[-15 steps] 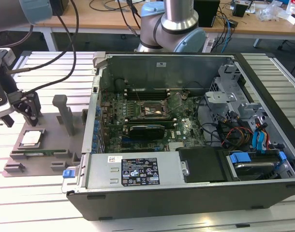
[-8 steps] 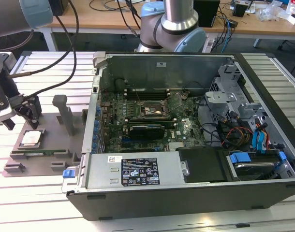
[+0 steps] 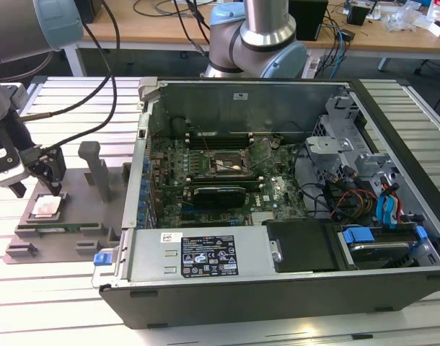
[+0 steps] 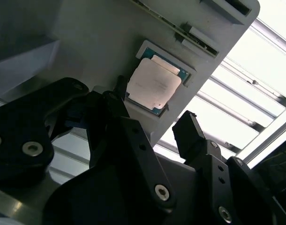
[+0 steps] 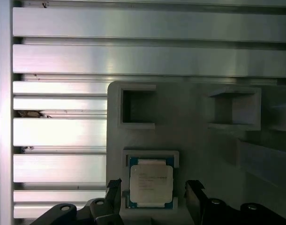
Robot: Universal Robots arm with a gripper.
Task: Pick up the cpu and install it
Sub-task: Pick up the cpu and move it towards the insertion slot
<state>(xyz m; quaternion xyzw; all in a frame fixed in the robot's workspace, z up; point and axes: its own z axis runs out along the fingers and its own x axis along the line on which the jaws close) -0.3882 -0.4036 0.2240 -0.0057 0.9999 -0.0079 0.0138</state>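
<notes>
The cpu [image 3: 47, 207] is a small square chip with a silvery top. It lies flat in a recess of a grey holder block [image 3: 76, 216] at the exterior view's left, on the slatted metal table. My gripper [image 3: 37, 189] hangs just above it, open, with one black finger on each side of the chip and nothing held. Both wrist views show the cpu [image 4: 154, 83] [image 5: 151, 182] between the fingertips [image 4: 187, 123] [image 5: 114, 186], with gaps on both sides. The black metal-framed socket [image 3: 227, 164] sits on the motherboard inside the open computer case [image 3: 278, 83].
The grey holder has upright posts [image 3: 90, 162] and square pockets [image 5: 138, 107] close to the gripper. Inside the case lie a long black card [image 3: 218, 194], cables and drive bays [image 3: 379, 209]. A second arm's base [image 3: 260, 40] stands behind the case.
</notes>
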